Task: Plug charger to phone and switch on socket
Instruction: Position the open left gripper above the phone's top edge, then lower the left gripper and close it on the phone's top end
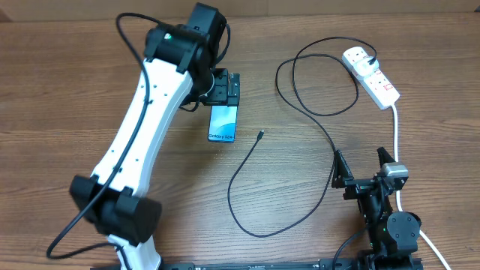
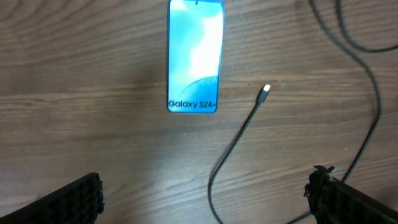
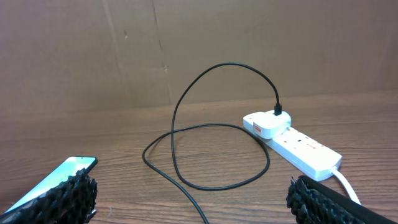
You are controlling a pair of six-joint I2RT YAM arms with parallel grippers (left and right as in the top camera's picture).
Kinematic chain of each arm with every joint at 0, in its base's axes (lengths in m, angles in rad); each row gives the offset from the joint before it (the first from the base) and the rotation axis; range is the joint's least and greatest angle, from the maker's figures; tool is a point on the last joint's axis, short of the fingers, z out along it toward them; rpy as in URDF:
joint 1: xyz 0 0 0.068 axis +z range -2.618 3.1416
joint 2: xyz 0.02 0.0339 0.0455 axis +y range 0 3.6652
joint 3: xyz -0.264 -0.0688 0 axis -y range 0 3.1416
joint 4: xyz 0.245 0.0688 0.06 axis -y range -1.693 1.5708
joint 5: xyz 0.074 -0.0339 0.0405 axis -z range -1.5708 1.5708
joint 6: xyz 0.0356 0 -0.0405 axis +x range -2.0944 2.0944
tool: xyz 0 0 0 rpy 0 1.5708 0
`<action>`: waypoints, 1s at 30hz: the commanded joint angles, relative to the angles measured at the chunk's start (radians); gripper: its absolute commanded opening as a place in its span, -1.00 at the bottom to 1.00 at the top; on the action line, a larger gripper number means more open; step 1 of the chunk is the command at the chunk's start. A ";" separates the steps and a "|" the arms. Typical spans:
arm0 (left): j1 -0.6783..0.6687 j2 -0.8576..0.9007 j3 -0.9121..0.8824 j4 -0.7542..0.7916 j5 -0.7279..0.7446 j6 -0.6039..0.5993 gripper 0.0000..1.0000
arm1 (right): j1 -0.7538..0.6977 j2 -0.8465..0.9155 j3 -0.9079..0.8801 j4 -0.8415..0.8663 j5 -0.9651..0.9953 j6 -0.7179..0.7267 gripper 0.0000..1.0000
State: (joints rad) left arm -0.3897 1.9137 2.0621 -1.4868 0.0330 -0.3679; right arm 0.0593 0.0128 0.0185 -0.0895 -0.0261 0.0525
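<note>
We looked down on a matt, brown wood-grain table (image 1: 67, 97). Our left hand (image 1: 223, 88) hung above it with its ribbed black fingers (image 2: 74, 199) spread wide and holding nothing. Our right hand (image 1: 361, 159) hung a little lower and was just as wide open and empty.

Ahead and to the right of the right hand, well apart from it, lay the power strip (image 3: 301, 146). It was an oblong of hard white plastic with red switches, and its long axis ran slantwise.

The phone (image 2: 194, 56) was a slim, glossy slab with a bright blue screen. It lay just ahead of the left hand with its long axis running straight away from it and its lettered end nearest.

The cable (image 1: 234, 196) was thin, black and limp. It looped from a white block on the power strip back toward the phone.

Its small metal tip (image 2: 265, 89) rested ahead and a little to the right of the left hand, just beside the phone's lettered end but not touching it.

We judged the left hand far nearer to both. The coming move would turn on bringing that tip round to the phone's near short edge.
</note>
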 commanded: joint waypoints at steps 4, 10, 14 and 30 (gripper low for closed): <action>-0.002 -0.003 -0.180 0.175 -0.010 -0.079 0.99 | -0.002 -0.010 -0.010 0.006 0.003 0.003 1.00; -0.002 0.028 -0.226 0.291 -0.017 -0.085 1.00 | -0.002 -0.010 -0.010 0.006 0.003 0.003 1.00; -0.002 0.084 -0.225 0.296 -0.015 -0.064 1.00 | -0.002 -0.010 -0.010 0.006 0.003 0.003 1.00; -0.030 0.240 -0.161 0.341 -0.080 -0.014 1.00 | -0.002 -0.010 -0.010 0.005 0.003 0.003 1.00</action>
State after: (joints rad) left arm -0.4194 2.1433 1.8721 -1.1721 -0.0010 -0.4084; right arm 0.0597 0.0128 0.0185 -0.0895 -0.0261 0.0525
